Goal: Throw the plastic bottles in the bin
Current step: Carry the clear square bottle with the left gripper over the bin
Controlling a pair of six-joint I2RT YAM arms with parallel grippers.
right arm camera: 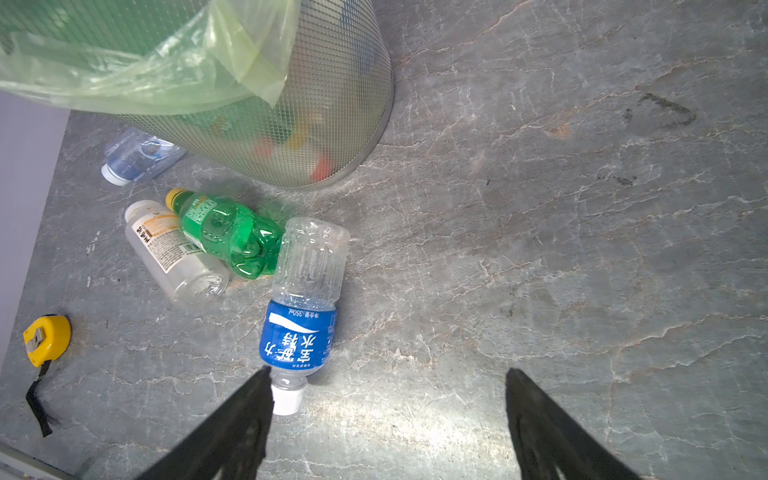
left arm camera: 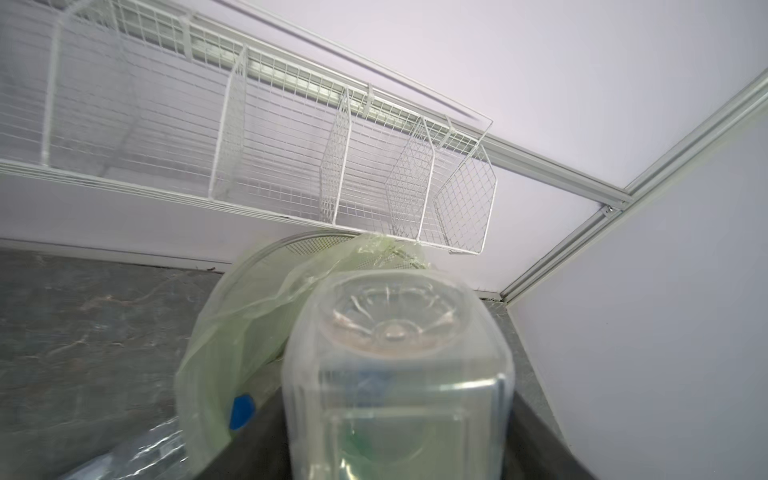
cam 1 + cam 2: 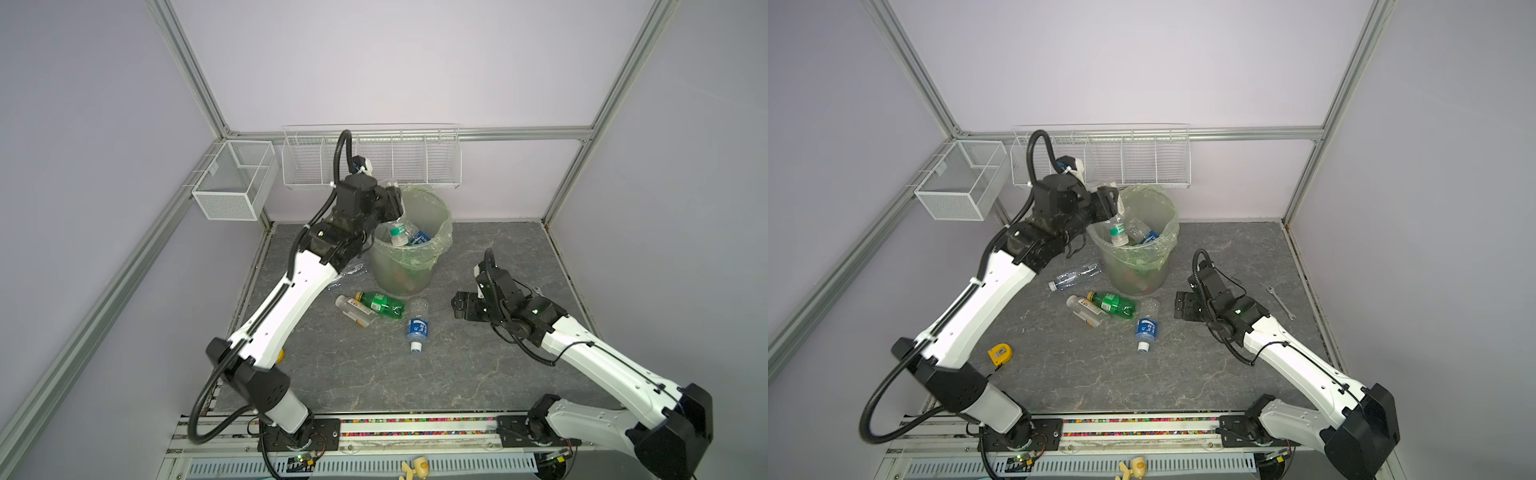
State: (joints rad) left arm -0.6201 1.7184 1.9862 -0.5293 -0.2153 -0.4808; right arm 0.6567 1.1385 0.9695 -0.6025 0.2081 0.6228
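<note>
Left gripper [image 3: 397,205] at left rim of bin [image 3: 399,278], clear bottle [image 3: 397,233] beneath.
Jaw gap unreadable; right gripper [image 1: 388,370] wide, empty.

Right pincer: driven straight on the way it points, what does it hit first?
Likely bare tabletop: the right pincer tilts down, open. The blue-label bottle lies just off-line to one side. Depth unclear.

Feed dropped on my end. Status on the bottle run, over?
Left gripper above bin, clear bottle at its jaws, grip unclear. Right gripper open near blue-label bottle. Nothing blocking.
</note>
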